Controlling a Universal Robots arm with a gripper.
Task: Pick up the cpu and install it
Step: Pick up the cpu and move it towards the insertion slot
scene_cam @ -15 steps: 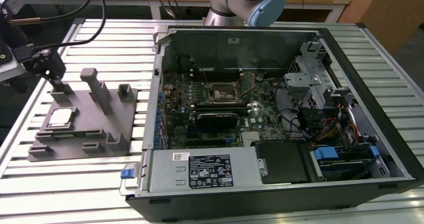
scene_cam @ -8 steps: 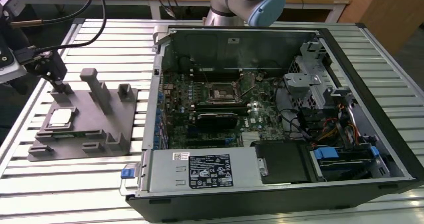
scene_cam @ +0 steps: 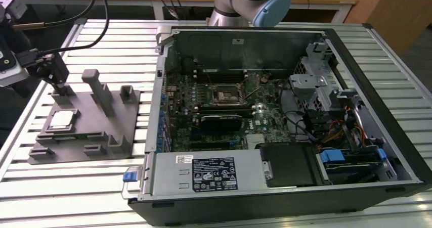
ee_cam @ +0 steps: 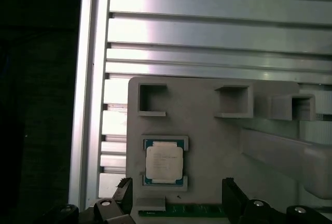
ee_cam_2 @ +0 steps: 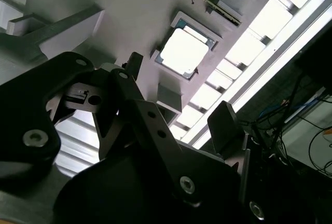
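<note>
The cpu (scene_cam: 62,120) is a small square chip with a silvery top. It lies flat in a recess of the grey moulded tray (scene_cam: 101,142) on the exterior view's left. My gripper (scene_cam: 58,84) hangs above the tray's far end, a little beyond the chip and apart from it. In both wrist views the cpu (ee_cam_2: 185,52) (ee_cam: 164,162) lies just ahead of my black fingertips (ee_cam_2: 134,66) (ee_cam: 230,192). The gripper (ee_cam: 177,195) is open, wider than the chip, and holds nothing. The black socket (scene_cam: 219,94) sits on the motherboard inside the open computer case.
Upright posts (scene_cam: 100,90) rise from the tray close to my gripper. The open computer case (scene_cam: 378,111) lies on the exterior view's right on the slatted aluminium table (scene_cam: 74,187), with drive cages and cables inside. Black cables (scene_cam: 81,31) trail above the tray.
</note>
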